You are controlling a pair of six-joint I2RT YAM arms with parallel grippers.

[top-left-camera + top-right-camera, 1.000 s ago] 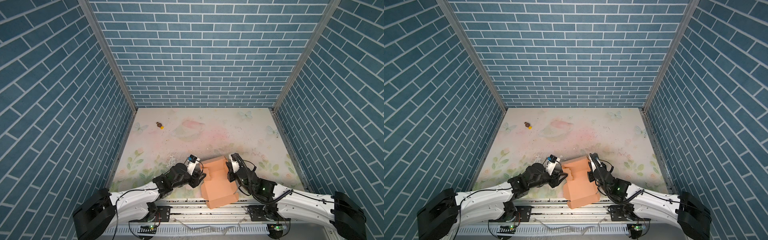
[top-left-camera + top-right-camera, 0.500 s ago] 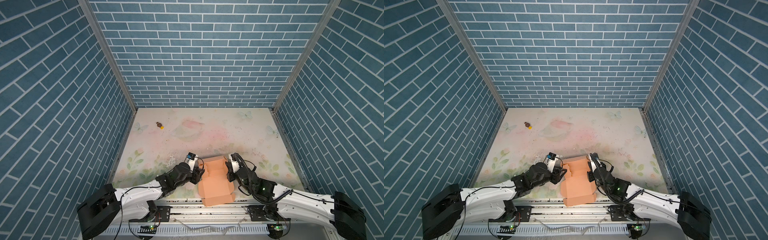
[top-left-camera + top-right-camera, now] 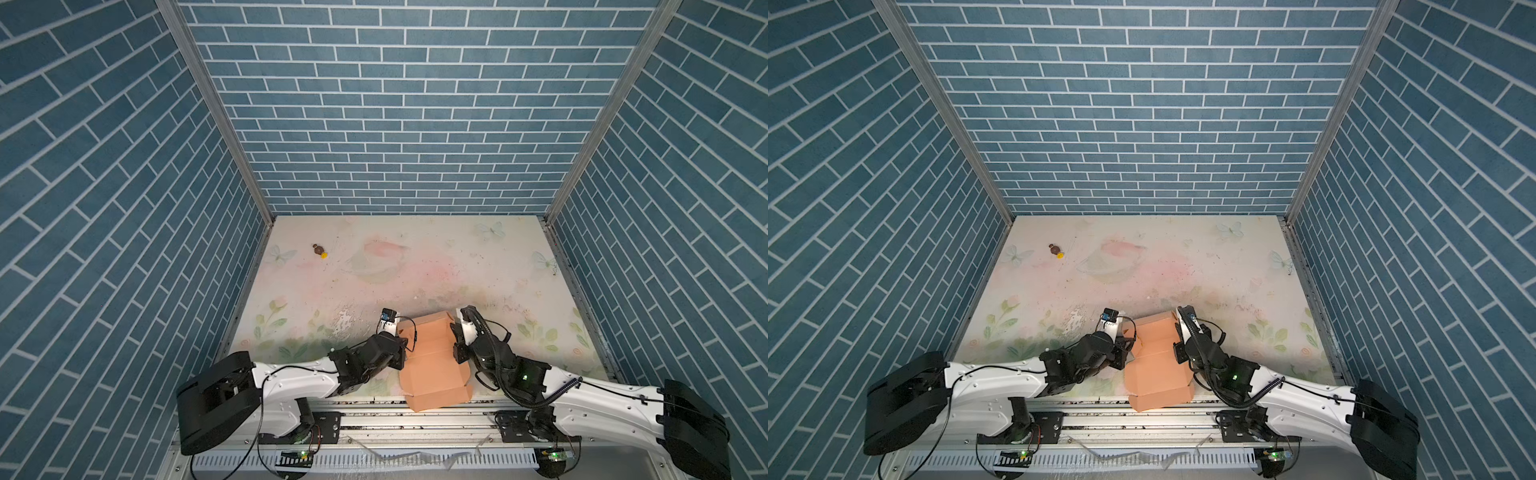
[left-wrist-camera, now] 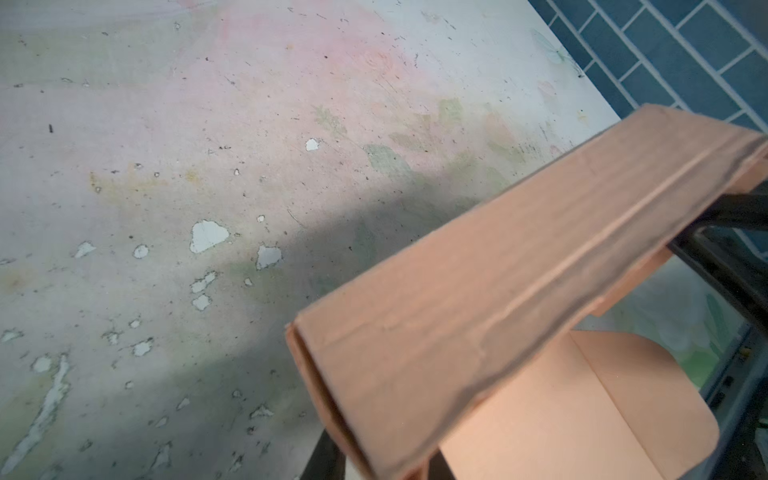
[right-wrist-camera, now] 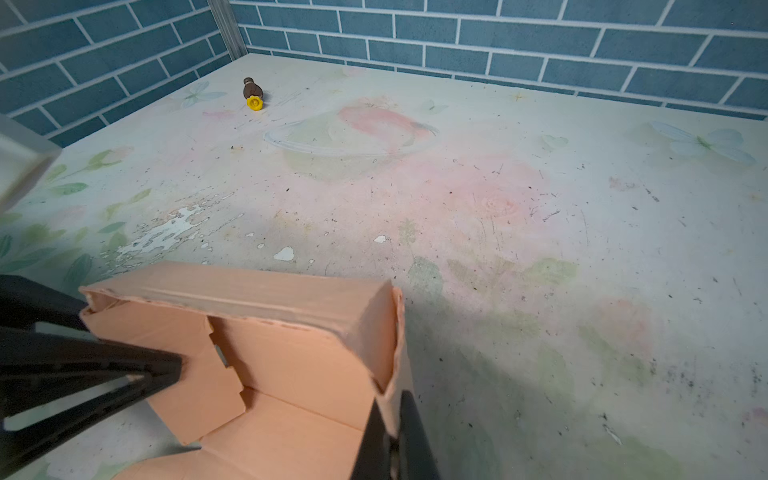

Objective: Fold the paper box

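Observation:
The peach-orange paper box (image 3: 432,365) (image 3: 1158,370) lies at the table's near edge between my two arms, its far wall and side walls raised. My left gripper (image 3: 402,353) (image 4: 382,465) is closing on the left wall. One finger (image 5: 124,370) is inside the box (image 5: 291,357) and the other is outside. The far wall crosses the lower right of the left wrist view. My right gripper (image 3: 457,353) (image 5: 390,440) is shut on the right side wall, pinching its thin edge. The box's near flap is flat and overhangs the table's front.
A tiny brown-and-yellow object (image 3: 320,250) (image 5: 252,94) lies at the far left of the floral tabletop (image 3: 415,270). Blue brick walls close in three sides. A metal rail (image 3: 365,409) runs along the front edge under the box's flap.
My left gripper has moved in onto the box's left wall and its jaws have narrowed on it. The box has swung a little leftward and squarer. The right gripper has kept its hold.

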